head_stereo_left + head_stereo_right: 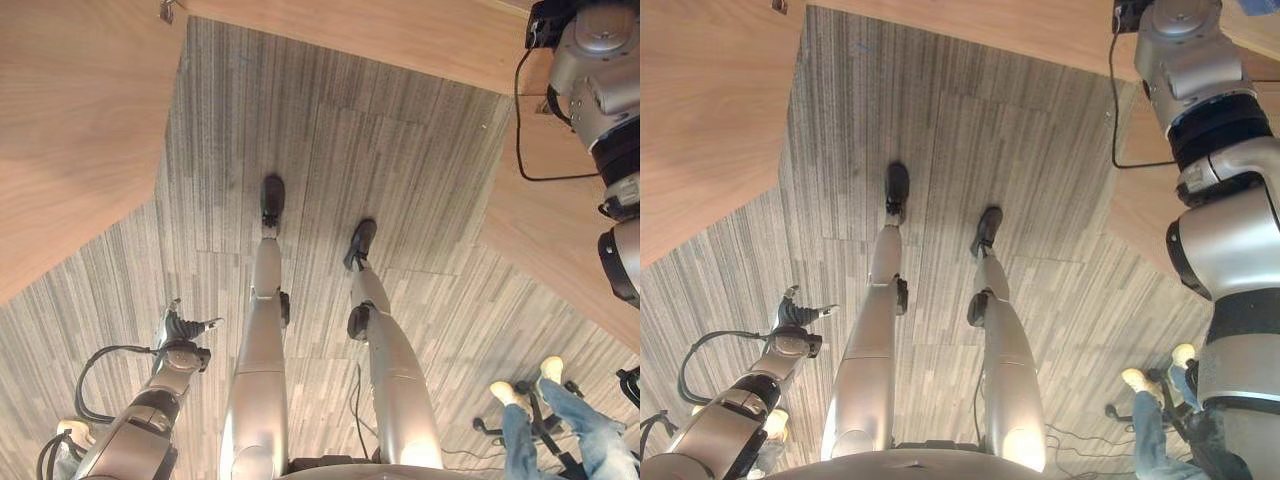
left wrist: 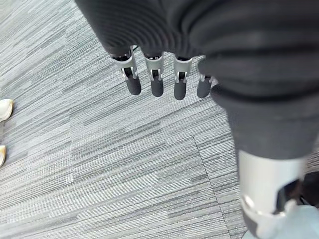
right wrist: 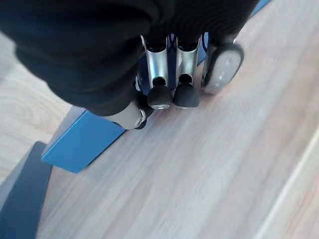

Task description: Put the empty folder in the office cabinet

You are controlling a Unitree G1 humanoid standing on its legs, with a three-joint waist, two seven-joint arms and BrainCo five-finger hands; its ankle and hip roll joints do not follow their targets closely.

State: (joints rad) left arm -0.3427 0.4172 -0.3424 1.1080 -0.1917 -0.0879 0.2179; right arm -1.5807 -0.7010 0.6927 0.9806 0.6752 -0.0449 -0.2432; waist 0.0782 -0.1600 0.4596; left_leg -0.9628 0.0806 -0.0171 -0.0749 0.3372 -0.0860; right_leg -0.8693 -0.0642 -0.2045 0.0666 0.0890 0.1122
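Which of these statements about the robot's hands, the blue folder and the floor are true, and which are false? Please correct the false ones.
1. The right hand has its fingers curled round the blue folder. True.
2. The blue folder lies on the carpet. False: it rests on a light wooden surface.
3. The left hand holds a second folder. False: its fingers hang straight above the grey carpet and hold nothing.
4. A person in blue jeans sits on a wheeled chair near the robot's right side. True.
5. The floor is bare wood. False: it is grey striped carpet.
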